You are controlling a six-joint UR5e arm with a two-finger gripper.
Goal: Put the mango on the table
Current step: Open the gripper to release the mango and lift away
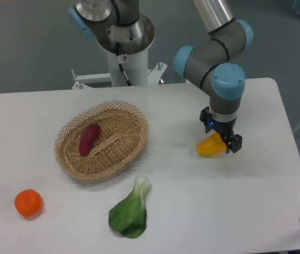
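Note:
The yellow-orange mango (209,146) shows against the white table (255,201), right of the basket. My gripper (225,142) points straight down with its fingers opening around the mango's right end. I cannot tell whether the fruit touches the tabletop; a faint shadow lies just beneath it. Part of the mango is hidden behind the fingers.
A woven wicker basket (73,159) at centre left holds a purple-red sweet potato (89,139). A green bok choy (131,210) lies in front of the basket. An orange tangerine (28,203) rests at the front left. The arm's base (122,39) stands behind the table.

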